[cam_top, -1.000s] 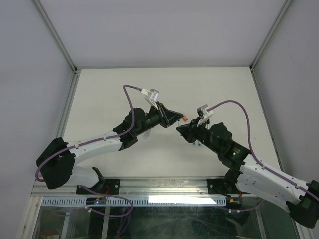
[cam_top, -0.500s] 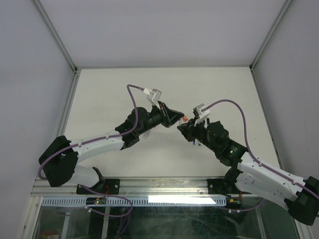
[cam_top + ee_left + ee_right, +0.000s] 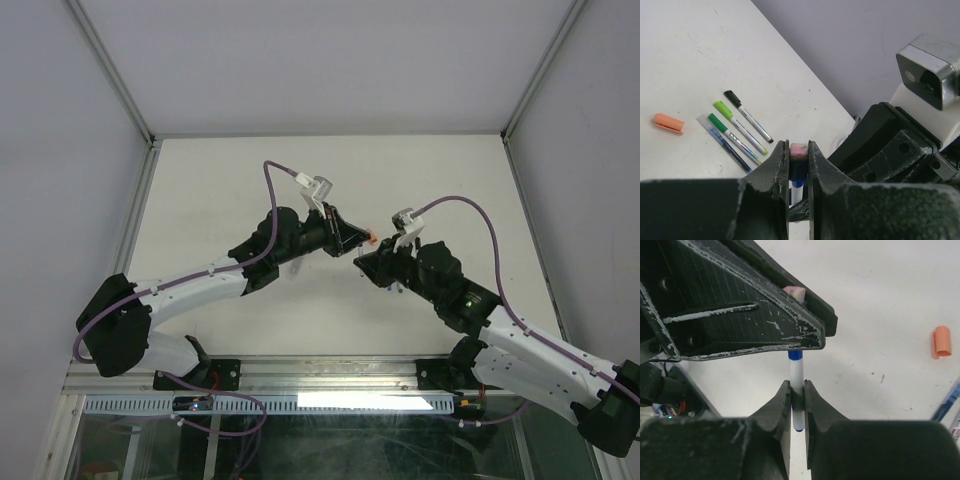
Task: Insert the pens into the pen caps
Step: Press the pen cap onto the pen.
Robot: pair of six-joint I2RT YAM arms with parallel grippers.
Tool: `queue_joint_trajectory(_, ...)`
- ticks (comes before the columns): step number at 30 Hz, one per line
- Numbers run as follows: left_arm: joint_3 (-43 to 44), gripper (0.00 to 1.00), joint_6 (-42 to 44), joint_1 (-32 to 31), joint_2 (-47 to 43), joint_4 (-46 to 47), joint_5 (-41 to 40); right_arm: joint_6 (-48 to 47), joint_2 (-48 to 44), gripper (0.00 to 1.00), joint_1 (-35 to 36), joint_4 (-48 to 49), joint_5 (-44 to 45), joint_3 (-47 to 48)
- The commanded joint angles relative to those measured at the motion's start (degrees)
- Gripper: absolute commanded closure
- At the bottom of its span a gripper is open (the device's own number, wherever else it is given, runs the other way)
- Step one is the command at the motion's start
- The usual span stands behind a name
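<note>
1. A white-barrelled pen with blue ends stands upright in mid-air. Its upper end points into a dark blue cap that shows pinkish at its top.
2. The right gripper pinches the pen low on its barrel, jaws pressed against both sides. Directly above, the left gripper clamps the cap between its jaws.
3. The step in hand appears to be the mating itself. Pen end and cap mouth meet, though the left gripper's jaws hide whether the pen is fully seated.
4. The next move likely calls for the left gripper to open and let go of the cap. The right grip must hold firm and the two pieces stay in line, or the slim barrel may slip or tilt.
5. On the table below lie four other pens side by side, with a loose orange cap near them.
</note>
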Motion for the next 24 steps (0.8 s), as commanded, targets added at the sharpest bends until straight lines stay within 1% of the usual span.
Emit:
queue_joint_trajectory(1,1.26,0.95,-1.12,-0.39,-0.68,-5.31,13.0,6.31,-2.08,1.0,-2.27,8.83,4.43,-1.05)
queue_joint_trajectory(8,0.91,0.86,-1.62,-0.15,-0.69,-4.9,13.2,8.06,-2.32,1.0,-2.25,9.5,2.58,-2.82)
queue_joint_trajectory(11,0.88,0.79,-1.9,-0.14,-0.8,-4.67,12.75,8.03,-1.19,1.0,-2.28,9.23,0.21,-2.81)
queue_joint_trajectory(14,1.1,0.74,-1.99,0.02,-1.02,-4.68,12.25,8.76,-0.41,1.0,-2.27,8.85,-1.41,-3.48)
queue_joint_trajectory(20,0.84,0.71,-2.49,0.64,-1.82,-4.44,12.05,10.63,-1.26,1.0,-2.27,8.99,-2.21,-5.91)
queue_joint_trajectory(24,0.87,0.68,-2.56,1.65,-2.43,-4.73,12.03,11.5,-1.36,1.0,-2.25,5.19,-0.69,-5.63)
